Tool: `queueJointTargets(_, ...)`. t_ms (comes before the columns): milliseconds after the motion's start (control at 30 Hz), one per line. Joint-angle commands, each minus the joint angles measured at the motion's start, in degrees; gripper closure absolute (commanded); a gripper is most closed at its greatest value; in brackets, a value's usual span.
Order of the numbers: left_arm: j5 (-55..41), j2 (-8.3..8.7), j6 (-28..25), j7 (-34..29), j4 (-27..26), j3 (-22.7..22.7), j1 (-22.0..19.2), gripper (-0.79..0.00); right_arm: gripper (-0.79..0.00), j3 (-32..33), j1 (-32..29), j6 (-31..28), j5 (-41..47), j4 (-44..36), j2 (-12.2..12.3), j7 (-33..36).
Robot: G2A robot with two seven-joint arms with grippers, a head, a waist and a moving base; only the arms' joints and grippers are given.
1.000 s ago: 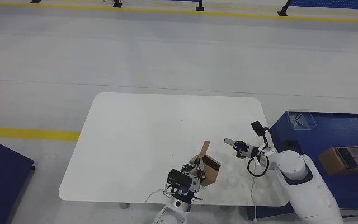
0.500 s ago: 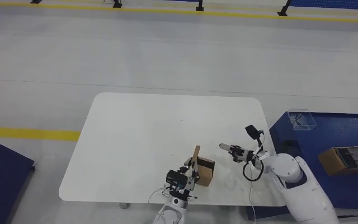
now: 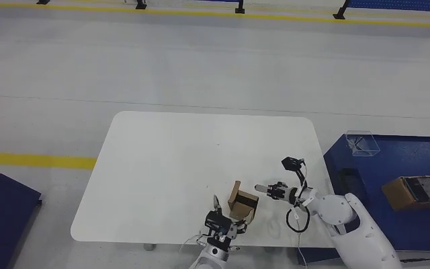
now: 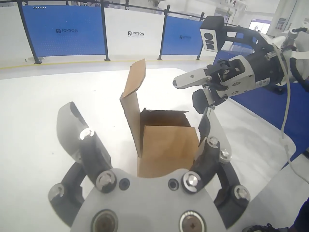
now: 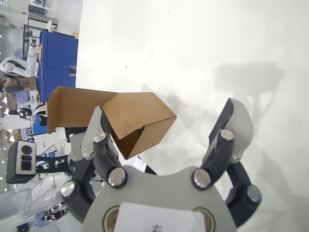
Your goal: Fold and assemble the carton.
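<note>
The boxy cardboard carton point(image 4: 166, 150), flap upright, is flanked by left claw point(image 4: 138, 115) and right claw point(image 5: 167, 108), both held apart.

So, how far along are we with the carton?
The carton is squared up into a box, standing on the table. Neither gripper grips it: left gripper and right gripper are open close by. Left to do: close the open top; one flap stands upright.

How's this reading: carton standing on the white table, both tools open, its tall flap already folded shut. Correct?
No: the left wrist view shows the tall flap standing upright on the carton, top open. The rest holds: it stands on the white table, left tool and right tool both open.
</note>
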Motion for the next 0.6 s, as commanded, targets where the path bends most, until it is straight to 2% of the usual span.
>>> queueJointTargets(0,0.73,-0.04,1.94,-3.24,-1.41,0.09,0.37,-0.785,-0.785,-0.34,-0.27,0.00,-0.60,-0.11,-0.03,-0.23)
queueJointTargets(167,2.06,-0.35,6.38,-8.00,-2.50,0.21,0.24,-0.785,-0.785,-1.86,-0.26,0.44,-2.44,-0.38,-0.25,-0.87)
queueJointTargets(567,2.92,-1.24,10.98,-16.87,-2.55,0.68,-1.16,-0.785,-0.785,-5.60,2.03,2.62,-3.28,1.50,-1.08,0.17)
